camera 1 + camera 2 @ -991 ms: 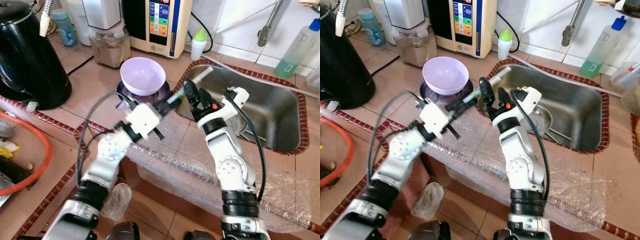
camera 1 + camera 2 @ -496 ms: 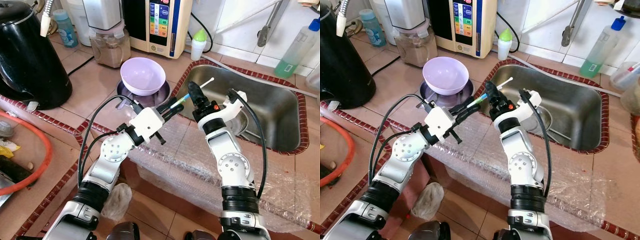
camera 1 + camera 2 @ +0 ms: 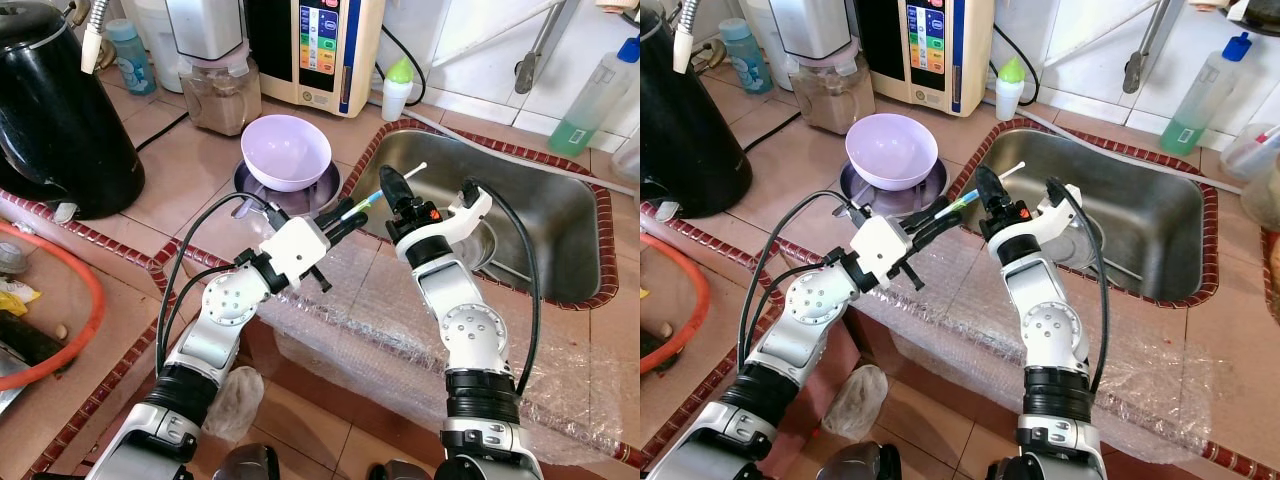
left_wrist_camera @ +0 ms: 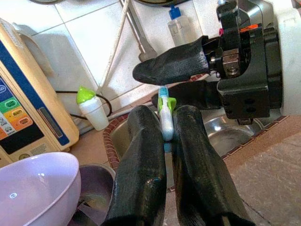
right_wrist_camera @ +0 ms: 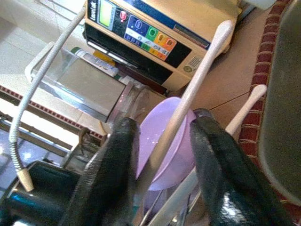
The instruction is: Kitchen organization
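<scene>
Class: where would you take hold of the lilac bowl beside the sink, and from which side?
Probably the rim of the lilac plastic bowl, from above, one finger inside and one outside. It sits upright and open on a dark plate, and its round sloping wall looks too wide to span.

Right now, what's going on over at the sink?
Both arms are raised at the sink's front corner. The left gripper is shut on a blue and green toothbrush, pointing it toward the right gripper. A white stick lies between the right gripper's parted fingers. The lilac bowl sits on the counter behind them.
</scene>
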Motion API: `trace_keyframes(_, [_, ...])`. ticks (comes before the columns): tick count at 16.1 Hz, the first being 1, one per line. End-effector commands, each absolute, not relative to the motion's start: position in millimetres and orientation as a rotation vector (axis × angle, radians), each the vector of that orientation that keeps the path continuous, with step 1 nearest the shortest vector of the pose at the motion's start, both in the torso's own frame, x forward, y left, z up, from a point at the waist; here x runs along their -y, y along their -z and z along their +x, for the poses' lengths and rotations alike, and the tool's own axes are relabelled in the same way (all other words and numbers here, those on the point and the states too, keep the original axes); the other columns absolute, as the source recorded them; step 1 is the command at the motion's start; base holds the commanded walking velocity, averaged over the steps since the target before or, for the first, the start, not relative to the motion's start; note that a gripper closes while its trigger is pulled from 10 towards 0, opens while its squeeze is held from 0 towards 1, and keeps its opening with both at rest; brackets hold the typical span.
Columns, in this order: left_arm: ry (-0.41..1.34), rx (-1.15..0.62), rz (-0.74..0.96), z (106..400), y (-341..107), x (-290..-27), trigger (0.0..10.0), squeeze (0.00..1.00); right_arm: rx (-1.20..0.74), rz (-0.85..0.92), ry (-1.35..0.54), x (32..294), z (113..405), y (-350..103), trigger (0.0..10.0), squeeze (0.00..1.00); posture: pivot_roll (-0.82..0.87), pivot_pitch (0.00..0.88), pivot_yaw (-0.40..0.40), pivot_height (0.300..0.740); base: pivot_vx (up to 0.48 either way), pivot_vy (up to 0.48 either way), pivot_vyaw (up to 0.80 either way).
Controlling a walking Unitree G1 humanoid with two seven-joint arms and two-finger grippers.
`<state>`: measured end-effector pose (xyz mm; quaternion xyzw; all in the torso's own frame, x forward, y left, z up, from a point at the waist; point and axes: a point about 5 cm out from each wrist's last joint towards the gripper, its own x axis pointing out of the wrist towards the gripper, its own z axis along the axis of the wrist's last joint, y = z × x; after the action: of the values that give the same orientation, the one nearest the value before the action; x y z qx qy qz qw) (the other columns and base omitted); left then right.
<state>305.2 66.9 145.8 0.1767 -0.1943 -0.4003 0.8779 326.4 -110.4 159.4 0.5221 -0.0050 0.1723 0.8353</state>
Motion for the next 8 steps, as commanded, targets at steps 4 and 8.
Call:
trace_keyframes(4, [0.851, 0.434, 0.367, 303.4, -150.5, -62.5, 0.0, 0.00, -0.005, 1.187, -0.408, 100.6, 325.1, -161.9, 0.0, 0.00, -0.01, 0.023, 0.031, 0.740, 0.000, 0.000, 0.00])
trace_keyframes(8, [0.849, 0.425, 0.367, 303.9, -149.0, -63.6, 0.0, 0.00, -0.012, 1.182, -0.393, 104.4, 326.5, -158.8, 0.0, 0.00, -0.01, 0.021, 0.030, 0.740, 0.000, 0.000, 0.00])
